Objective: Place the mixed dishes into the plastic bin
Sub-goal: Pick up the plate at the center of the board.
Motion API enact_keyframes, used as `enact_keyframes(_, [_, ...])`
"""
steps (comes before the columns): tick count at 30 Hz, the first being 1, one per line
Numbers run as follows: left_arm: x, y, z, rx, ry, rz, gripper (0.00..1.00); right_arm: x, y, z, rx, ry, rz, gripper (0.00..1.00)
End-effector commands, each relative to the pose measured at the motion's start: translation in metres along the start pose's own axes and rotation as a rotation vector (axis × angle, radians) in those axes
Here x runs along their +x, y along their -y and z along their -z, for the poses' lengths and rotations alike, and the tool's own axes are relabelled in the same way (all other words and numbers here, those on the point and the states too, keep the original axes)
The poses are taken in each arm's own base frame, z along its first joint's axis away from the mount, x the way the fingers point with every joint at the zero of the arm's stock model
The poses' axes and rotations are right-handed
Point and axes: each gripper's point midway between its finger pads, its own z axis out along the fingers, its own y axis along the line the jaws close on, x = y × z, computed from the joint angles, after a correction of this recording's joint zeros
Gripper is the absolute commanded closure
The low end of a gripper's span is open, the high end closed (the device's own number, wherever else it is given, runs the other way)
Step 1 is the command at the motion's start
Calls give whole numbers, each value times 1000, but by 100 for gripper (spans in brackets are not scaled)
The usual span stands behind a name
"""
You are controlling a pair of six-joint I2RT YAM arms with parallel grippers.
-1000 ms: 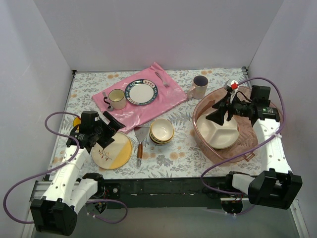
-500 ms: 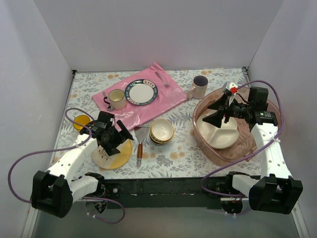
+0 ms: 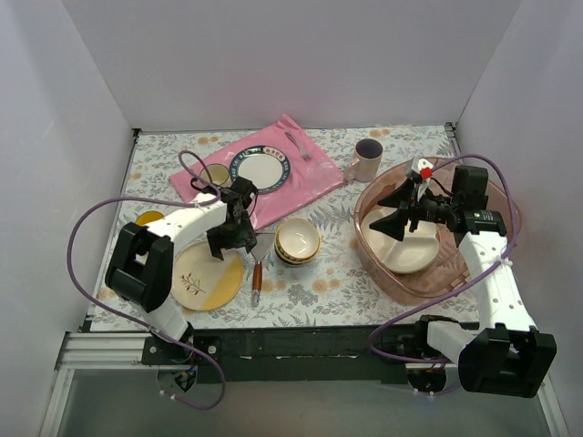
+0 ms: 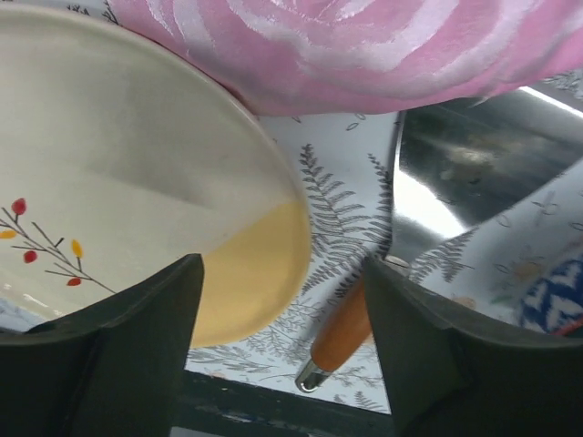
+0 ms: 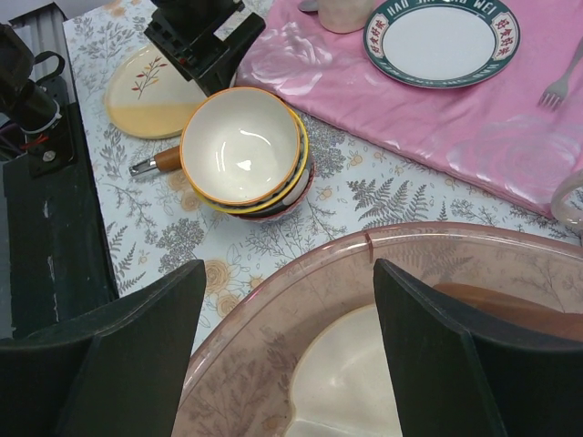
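Note:
The plastic bin [image 3: 455, 273] stands at the right and holds a cream divided plate [image 3: 405, 248]. My right gripper [image 3: 390, 211] hangs open and empty over the bin's left part; its wrist view shows the bin rim [image 5: 301, 273] and the divided plate [image 5: 355, 382] below the jaws. My left gripper [image 3: 233, 244] is open and empty, low over the right edge of a cream and yellow plate [image 3: 205, 280], which also shows in the left wrist view [image 4: 118, 182]. Stacked bowls [image 3: 298, 240] sit mid-table. A pinkish mug [image 3: 368, 159] stands behind the bin. A small round yellow object [image 3: 148, 219] sits at the far left.
A spatula [image 3: 258, 266] with an orange handle [image 4: 342, 332] lies between the plate and the bowls. A pink mat [image 3: 301, 182] at the back holds a blue-rimmed white plate [image 3: 260, 170], a cream mug [image 3: 216, 177] and a fork [image 5: 556, 86]. White walls enclose three sides.
My left arm has lowered and turned its gripper over the plate's right edge beside the spatula. The right gripper has stayed over the bin.

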Motion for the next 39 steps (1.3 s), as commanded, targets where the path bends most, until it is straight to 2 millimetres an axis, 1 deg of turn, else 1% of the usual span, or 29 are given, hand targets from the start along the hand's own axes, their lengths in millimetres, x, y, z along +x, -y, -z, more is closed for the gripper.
enact_keyframes(1, [-5, -12, 2, -128, 28, -49, 38, -7, -3, 0, -4, 21, 58, 18])
enact_keyframes(3, [-6, -7, 1, -129, 27, -49, 42, -6, -2, 0, -3, 20, 56, 18])
enact_keyframes(5, [-5, -7, -6, -149, 15, -49, 49, -5, -2, 0, -2, 18, 56, 18])
enact_keyframes(9, [-2, -6, -20, -171, 3, -51, 50, -5, -3, 0, -5, 20, 58, 18])
enact_keyframes(10, [-2, -4, -22, -170, 7, -45, 52, -6, -4, 0, -6, 21, 61, 18])
enact_keyframes(11, [-2, -3, -24, -168, 8, -44, 55, -6, -4, 1, -4, 21, 62, 18])
enact_keyframes(15, [-2, -2, -31, -177, 7, -45, 55, -5, -4, 0, -7, 22, 59, 18])
enact_keyframes(18, [-1, -2, -36, -188, -2, -53, 58, -5, -5, 0, -9, 22, 58, 18])
enact_keyframes(23, [-1, -4, -44, -217, -12, -66, 62, -4, -5, 0, -12, 24, 58, 18])
enact_keyframes(27, [-2, -5, -48, -243, -20, -80, 63, -5, -6, 0, -15, 26, 59, 18])
enact_keyframes(31, [-5, -2, -48, -249, -18, -87, 68, -5, -7, 0, -17, 27, 61, 18])
enact_keyframes(32, [-6, -2, -48, -250, -17, -87, 72, -5, -7, 0, -18, 28, 59, 18])
enact_keyframes(33, [-6, -1, -49, -252, -21, -93, 72, -5, -7, 0, -19, 28, 61, 18])
enact_keyframes(36, [-8, 1, -49, -255, -20, -100, 80, -5, -7, 0, -19, 28, 59, 18])
enact_keyframes(38, [-9, 1, -50, -257, -20, -99, 83, -6, -8, 0, -19, 29, 62, 18])
enact_keyframes(39, [-9, 2, -50, -256, -19, -97, 91, -6, -8, 0, -19, 29, 61, 18])
